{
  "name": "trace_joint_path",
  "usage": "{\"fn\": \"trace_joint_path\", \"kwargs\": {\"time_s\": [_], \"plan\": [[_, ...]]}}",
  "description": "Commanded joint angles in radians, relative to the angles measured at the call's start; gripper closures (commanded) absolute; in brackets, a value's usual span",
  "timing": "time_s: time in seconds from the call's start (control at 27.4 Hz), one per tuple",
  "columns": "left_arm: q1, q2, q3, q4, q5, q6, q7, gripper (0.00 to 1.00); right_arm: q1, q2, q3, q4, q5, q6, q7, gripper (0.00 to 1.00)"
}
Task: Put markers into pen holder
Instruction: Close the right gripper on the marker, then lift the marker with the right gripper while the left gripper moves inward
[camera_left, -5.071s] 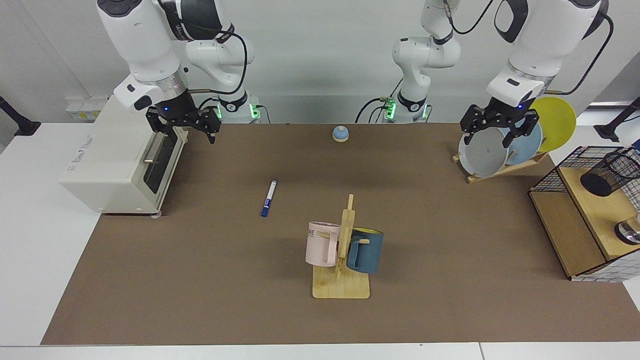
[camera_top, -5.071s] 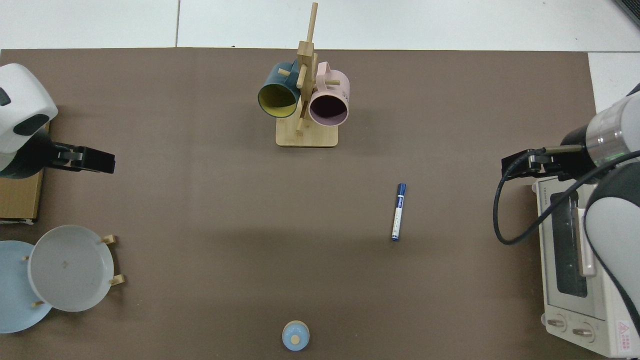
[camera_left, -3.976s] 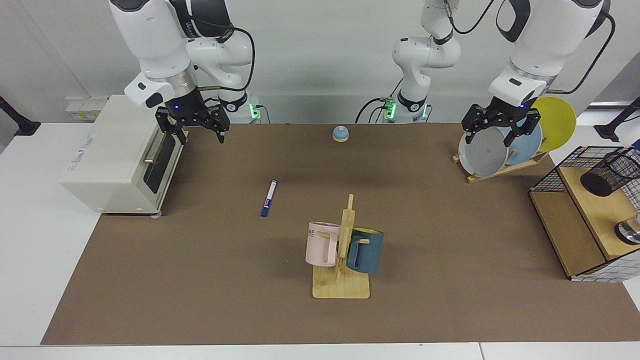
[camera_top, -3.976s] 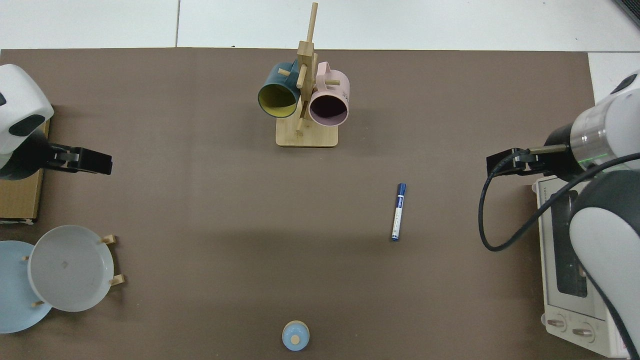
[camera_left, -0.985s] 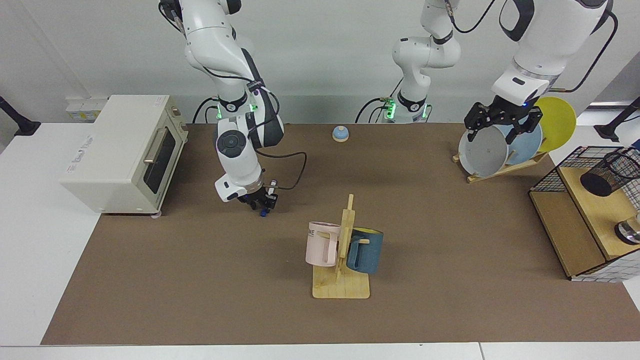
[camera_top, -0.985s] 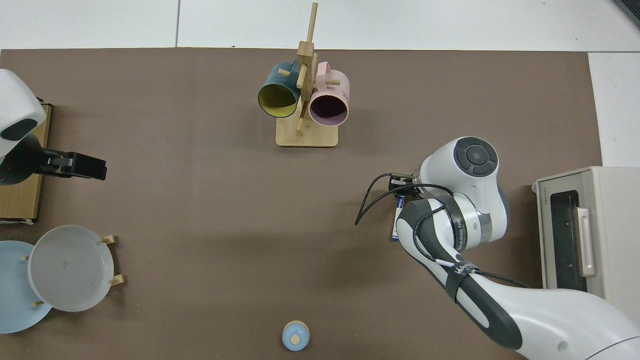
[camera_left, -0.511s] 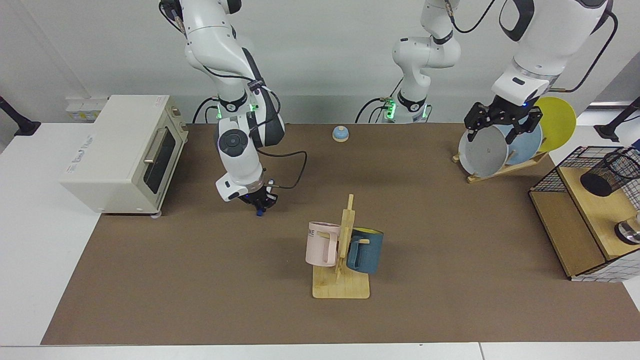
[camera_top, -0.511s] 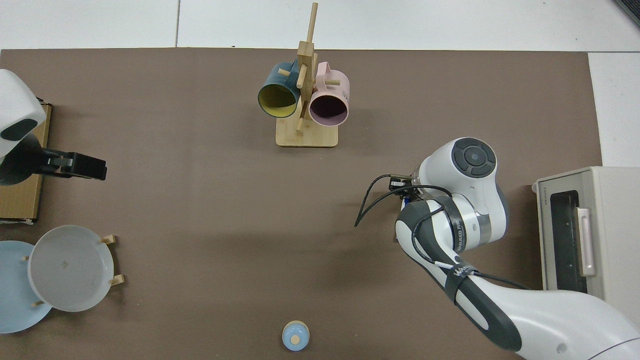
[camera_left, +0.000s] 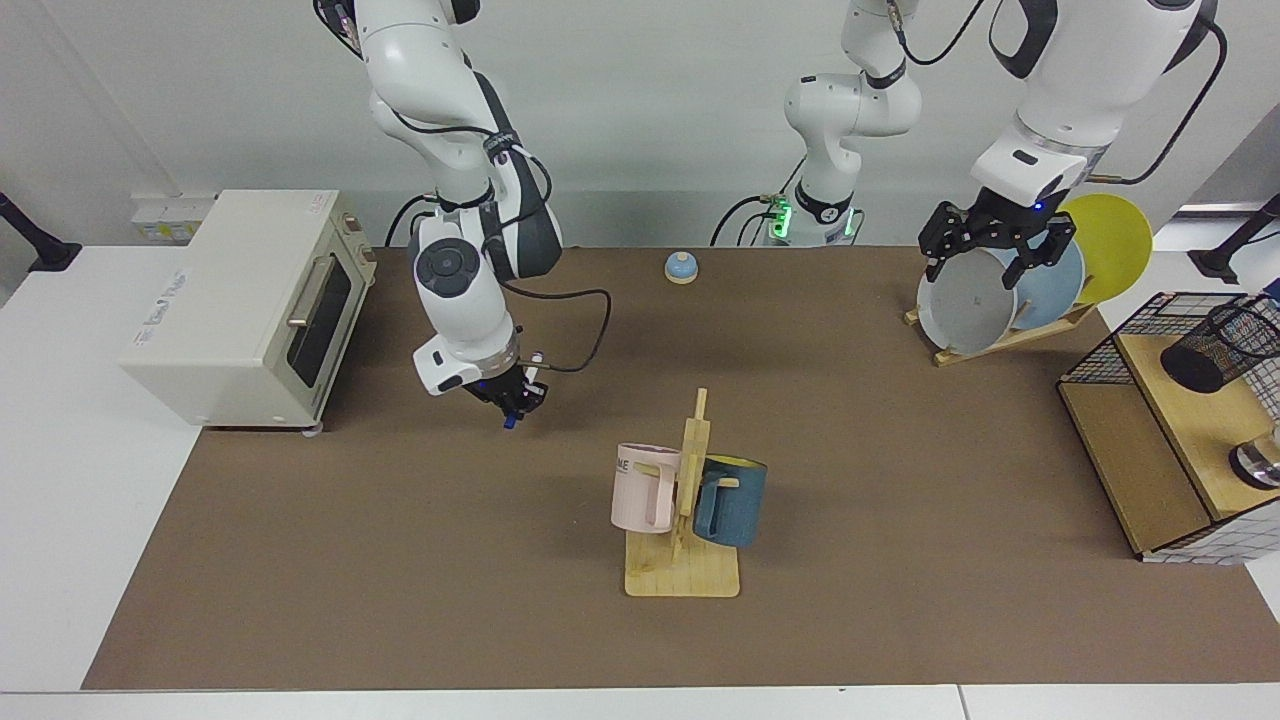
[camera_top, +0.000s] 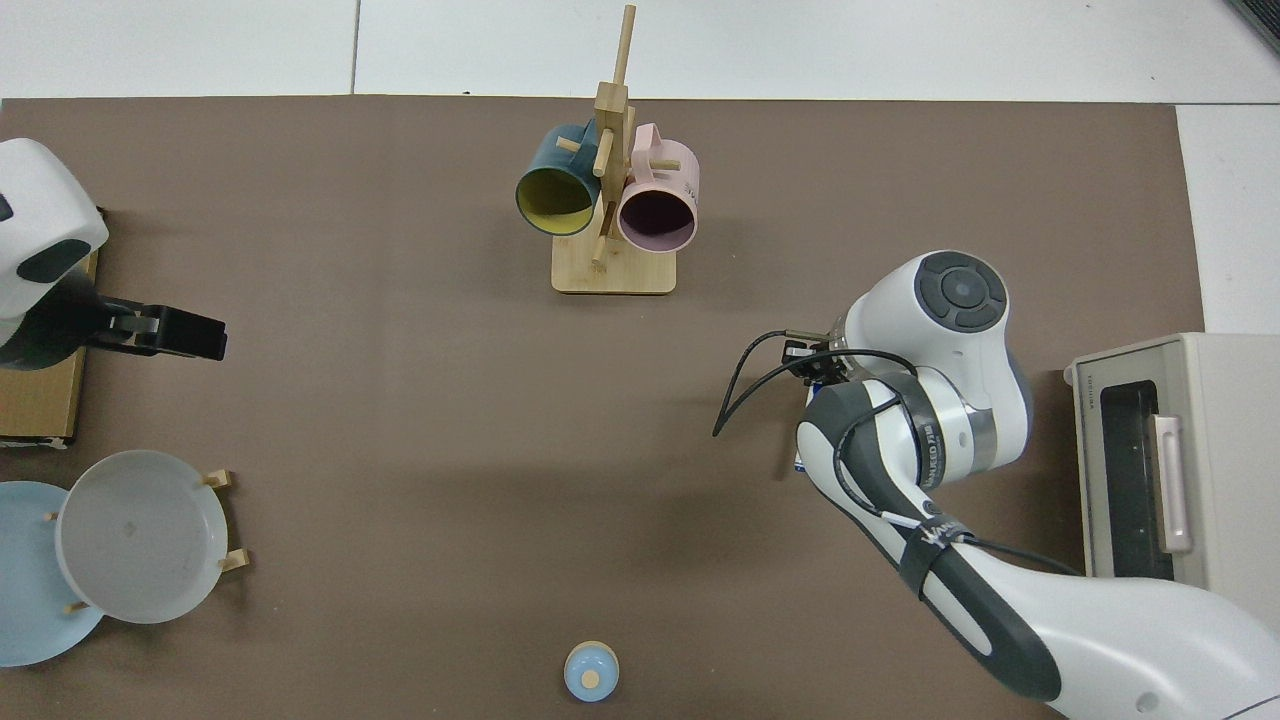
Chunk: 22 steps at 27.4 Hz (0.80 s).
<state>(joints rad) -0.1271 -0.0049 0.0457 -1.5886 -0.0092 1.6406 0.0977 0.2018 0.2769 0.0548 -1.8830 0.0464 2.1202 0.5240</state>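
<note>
we see a white table (camera_left: 60, 480) covered across most of its top by a brown mat (camera_left: 400, 560). on the mat, a toaster oven (camera_left: 240, 300) sits at the left of the facing view, a small blue knob-topped thing (camera_left: 680, 267) at the upper middle, a wooden mug stand (camera_left: 684, 560) with two mugs at the lower centre, a plate rack (camera_left: 1000, 335) at the upper right, and a wire-grid basket (camera_left: 1100, 365) at the right edge.
</note>
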Motion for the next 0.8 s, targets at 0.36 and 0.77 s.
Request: {"fn": "trace_joint_path", "kwargs": {"time_s": [0.36, 0.77], "plan": [[-0.011, -0.017, -0.059, 0.001, -0.002, 0.084, 0.109, 0.00, 0.013, -0.171, 0.013, 0.099, 0.012, -0.200, 0.131, 1.00], [-0.012, -0.023, -0.090, -0.010, -0.047, 0.068, 0.517, 0.00, 0.028, -0.196, 0.016, 0.219, 0.119, -0.362, 0.272, 1.00]]}}
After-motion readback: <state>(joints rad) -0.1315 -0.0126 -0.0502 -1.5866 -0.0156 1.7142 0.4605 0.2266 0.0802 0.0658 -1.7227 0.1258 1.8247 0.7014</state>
